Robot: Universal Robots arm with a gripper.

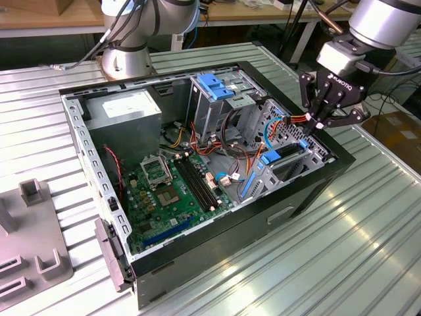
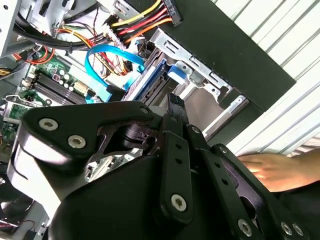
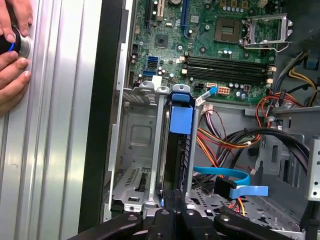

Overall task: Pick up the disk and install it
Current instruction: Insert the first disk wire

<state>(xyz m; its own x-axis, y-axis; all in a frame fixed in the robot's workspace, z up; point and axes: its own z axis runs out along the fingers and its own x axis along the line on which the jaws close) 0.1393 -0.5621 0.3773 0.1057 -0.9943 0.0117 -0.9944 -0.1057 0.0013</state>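
The disk (image 3: 180, 120), standing edgewise in the drive cage (image 3: 135, 140), is being clamped by the narrowed gripper (image 3: 173, 206).

Robot arm (image 1: 385, 23) reaching down at the exterior view's right, gripper (image 1: 320, 124) closed.
The silver arm enters from the far right corner; its black wrist (image 1: 339, 59) tilts downward. The gripper's linkages splay wide while its fingers (image 2: 175, 107) are drawn together at the tips.

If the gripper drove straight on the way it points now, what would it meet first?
The disk, standing edge-on in the drive cage slot right ahead of the gripper. Contact looks close or made; depth is unclear.
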